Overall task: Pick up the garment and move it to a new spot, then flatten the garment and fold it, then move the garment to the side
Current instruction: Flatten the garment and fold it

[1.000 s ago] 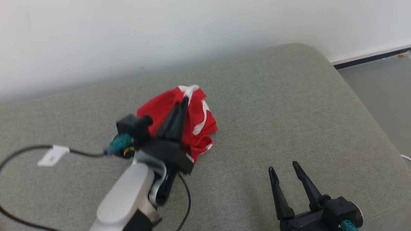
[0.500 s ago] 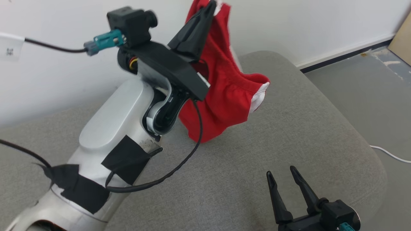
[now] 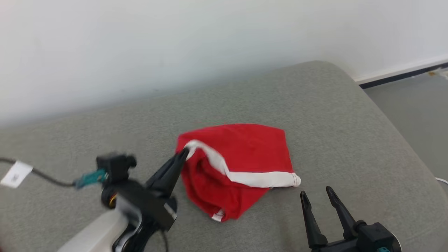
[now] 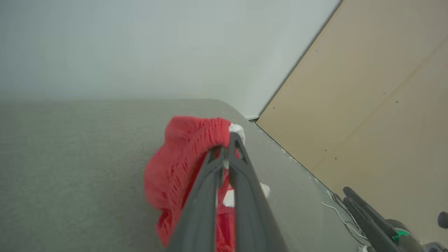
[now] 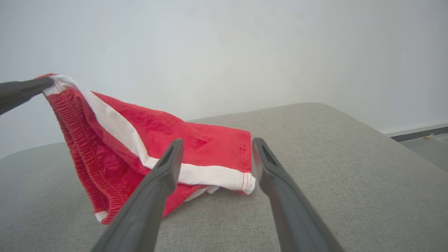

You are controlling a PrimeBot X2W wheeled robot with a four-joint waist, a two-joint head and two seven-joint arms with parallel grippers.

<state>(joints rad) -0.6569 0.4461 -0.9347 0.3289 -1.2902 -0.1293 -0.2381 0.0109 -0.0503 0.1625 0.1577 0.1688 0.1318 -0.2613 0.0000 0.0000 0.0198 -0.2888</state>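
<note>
The garment (image 3: pixel 241 157) is a pair of red shorts with a white side stripe, lying mostly spread on the grey cushion (image 3: pixel 332 115). My left gripper (image 3: pixel 183 154) is shut on the elastic waistband at the garment's left corner and holds that corner raised off the cushion; the same pinch shows in the left wrist view, where the garment (image 4: pixel 182 164) hangs from my left gripper (image 4: pixel 227 140). My right gripper (image 3: pixel 316 196) stands open at the lower right, just short of the stripe's end. In the right wrist view the garment (image 5: pixel 157 140) lies ahead of my right gripper (image 5: pixel 215 143).
A white wall (image 3: pixel 210 42) runs behind the cushion. The cushion's rounded right edge drops to a grey floor (image 3: pixel 416 108) with a white cable (image 3: pixel 441 180). A tan board (image 4: pixel 367 87) leans at the right in the left wrist view. A black cable (image 3: pixel 45 176) trails from my left wrist.
Half a second ago my left gripper held the garment high in the air. It has come down, and the garment now lies spread on the cushion nearer the front, still held. The camera also shifted.
</note>
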